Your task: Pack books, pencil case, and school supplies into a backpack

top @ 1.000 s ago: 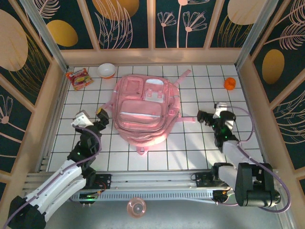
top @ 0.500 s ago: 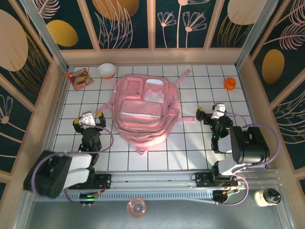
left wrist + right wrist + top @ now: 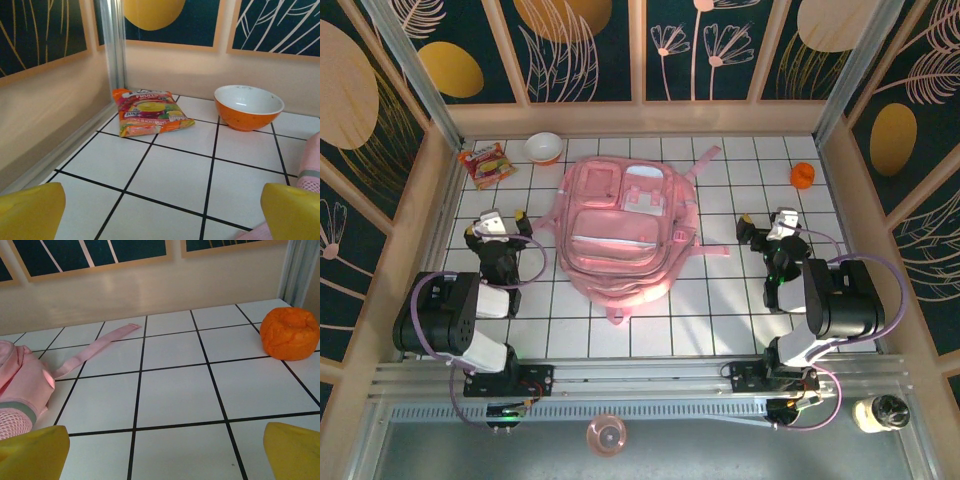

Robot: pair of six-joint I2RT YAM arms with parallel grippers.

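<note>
Both my arms are poised beside the pink backpack, which lies flat in the middle of the counter, so my left fingers at its 9 o'clock and right fingers at its 3 o'clock gape wide and empty, and packing looks finished.

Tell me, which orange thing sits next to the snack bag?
The bowl, orange outside and white inside, at the far left corner beside the snack bag. The other orange thing, a lumpy ball, lies far off on the right side.
</note>
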